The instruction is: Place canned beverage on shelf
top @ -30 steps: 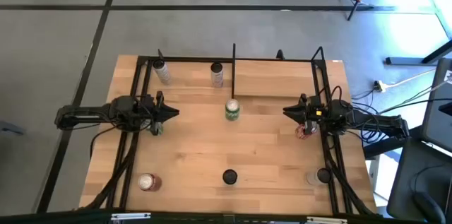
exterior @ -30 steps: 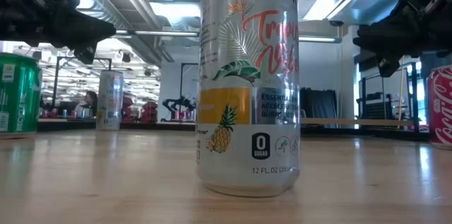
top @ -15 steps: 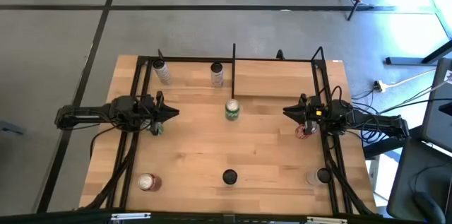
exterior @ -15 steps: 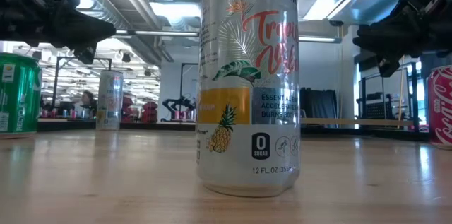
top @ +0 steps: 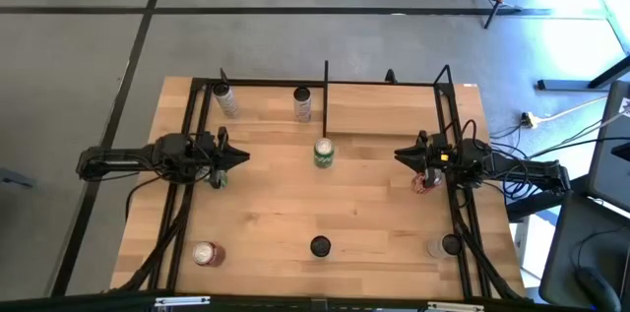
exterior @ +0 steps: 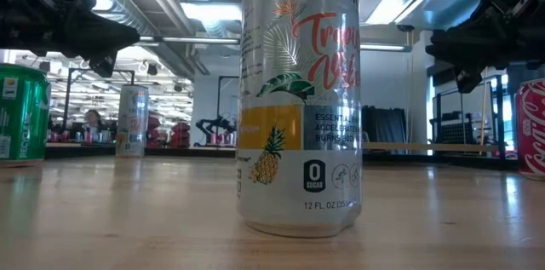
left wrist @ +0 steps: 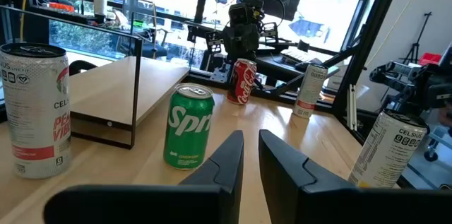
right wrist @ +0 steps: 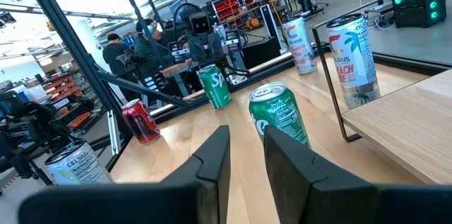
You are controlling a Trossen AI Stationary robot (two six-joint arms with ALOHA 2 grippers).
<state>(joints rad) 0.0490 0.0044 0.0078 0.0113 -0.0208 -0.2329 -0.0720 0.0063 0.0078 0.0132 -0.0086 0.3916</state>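
Note:
The shelf (top: pixel 384 110), a light-wood board with thin black posts, sits at the table's far right and bears no can. It also shows in the left wrist view (left wrist: pixel 106 90) and the right wrist view (right wrist: pixel 402 118). A green Sprite can (top: pixel 323 154) stands upright on its base at mid-table, just near of the shelf's left corner. My left gripper (top: pixel 244 157) hovers to its left. My right gripper (top: pixel 399 154) hovers to its right. The left is shut, the right part open; both are empty and point at the can across the table. The can shows ahead of each gripper's fingers (left wrist: pixel 188 126) (right wrist: pixel 279 114).
Two white cans (top: pixel 225 101) (top: pixel 302 104) stand at the far edge. A green can (top: pixel 218 178) stands under my left gripper and a red cola can (top: pixel 424 182) under my right. Three more cans stand along the near edge; one (exterior: pixel 298 100) fills the low view.

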